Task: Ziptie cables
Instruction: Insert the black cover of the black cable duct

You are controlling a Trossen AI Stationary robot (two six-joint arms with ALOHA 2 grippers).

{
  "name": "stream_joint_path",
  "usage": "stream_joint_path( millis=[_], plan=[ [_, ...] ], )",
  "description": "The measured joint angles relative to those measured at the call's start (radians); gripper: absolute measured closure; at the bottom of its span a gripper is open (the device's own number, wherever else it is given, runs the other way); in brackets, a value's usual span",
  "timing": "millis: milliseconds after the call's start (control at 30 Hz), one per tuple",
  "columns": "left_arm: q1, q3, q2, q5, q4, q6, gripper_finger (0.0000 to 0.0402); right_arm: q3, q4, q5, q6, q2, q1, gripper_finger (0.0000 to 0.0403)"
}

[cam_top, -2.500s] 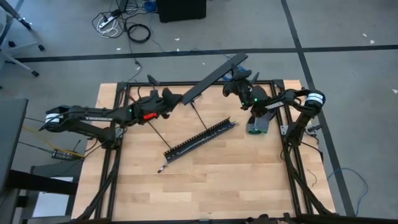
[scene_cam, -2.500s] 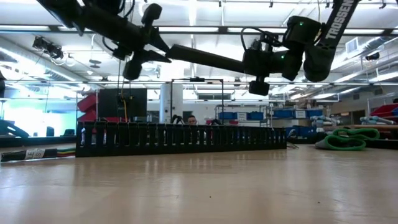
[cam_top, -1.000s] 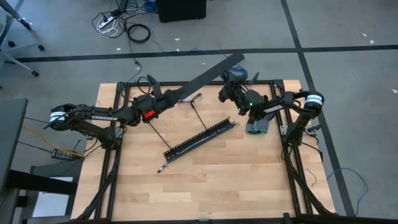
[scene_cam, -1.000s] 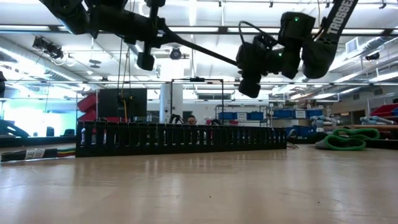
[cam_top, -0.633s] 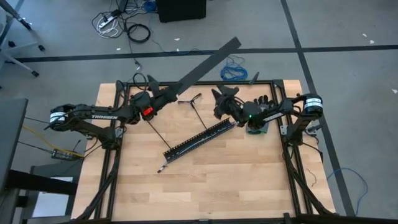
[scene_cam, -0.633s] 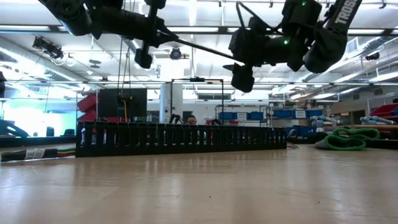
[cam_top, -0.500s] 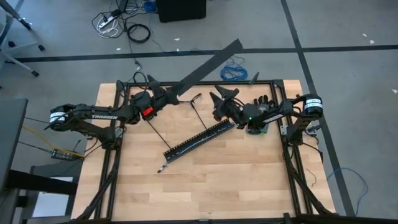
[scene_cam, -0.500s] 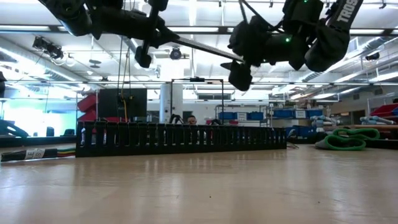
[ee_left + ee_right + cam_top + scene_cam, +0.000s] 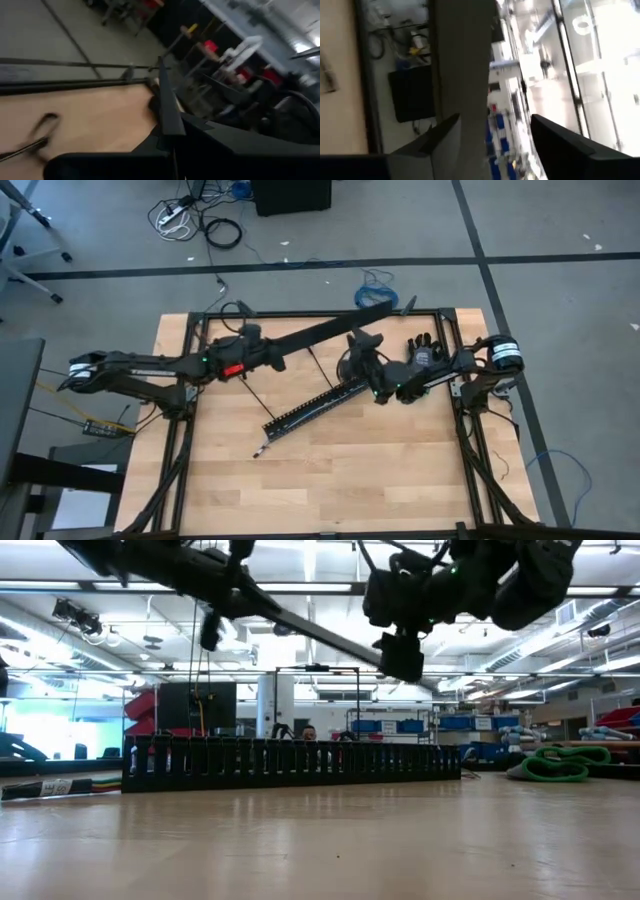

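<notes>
Two dark arms work above the pale wooden table point(image 9: 330, 470). Left gripper point(image 9: 272, 358), upper centre-left of the high view, is clamped on one end of a long flat black strip point(image 9: 335, 327) running toward the upper right. Right gripper point(image 9: 352, 352), at centre, has its fingers point(image 9: 440, 142) spread apart beside that strip. A black perforated slotted strip point(image 9: 320, 405) lies diagonally mid-table. Thin black plastic zipties point(image 9: 250, 394) lie just left of it. A blue wire bundle can be made out on the floor beyond the table's far edge.
</notes>
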Motion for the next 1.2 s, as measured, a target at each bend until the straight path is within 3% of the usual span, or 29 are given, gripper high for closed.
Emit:
stream_joint_path(
  millis=[267, 400, 467, 533, 600, 733, 833, 1000, 1100, 1200],
  plan=[
    [-0.116, 0.000, -0.239, -0.169, -0.299, 0.006, 0.0401, 0.000, -0.088, -0.065, 0.078, -0.087, 0.053, 0.0235],
    [-0.194, 0.000, -0.347, -0.288, -0.346, 0.068, 0.0401, 0.000, -0.088, -0.111, 0.267, -0.238, 0.033, 0.0265],
    [-0.222, 0.000, -0.376, -0.320, -0.347, 0.132, 0.0401, 0.000, -0.110, -0.170, 0.442, -0.323, -0.007, 0.0277],
    [-0.239, 0.000, -0.383, -0.330, -0.346, 0.199, 0.0401, 0.001, -0.229, -0.308, 0.626, -0.415, -0.060, 0.0286],
    [-0.244, 0.000, -0.380, -0.329, -0.348, 0.240, 0.0401, 0.028, -0.468, -0.512, 0.820, -0.511, -0.125, 0.0289],
    [-0.236, 0.000, -0.359, -0.331, -0.346, 0.351, 0.0401, 0.218, -1.075, -1.114, 1.247, -0.624, -0.327, 0.0290],
    [-0.221, 0.000, -0.336, -0.329, -0.309, 0.421, 0.0401, 0.395, -1.298, -1.456, 1.382, -0.591, -0.499, 0.0290],
    [-0.204, 0.000, -0.299, -0.226, -0.246, 0.532, 0.0401, 0.699, -1.535, -1.602, 1.535, -0.443, -0.695, 0.0290],
    [-0.203, 0.000, -0.262, -0.124, -0.223, 0.585, 0.0401, 0.886, -1.900, -1.741, 1.505, -0.317, -0.758, 0.0290],
    [-0.203, 0.000, -0.217, -0.075, -0.211, 0.595, 0.0401, 1.000, -2.288, -1.785, 1.383, -0.198, -0.763, 0.0290]
  ],
)
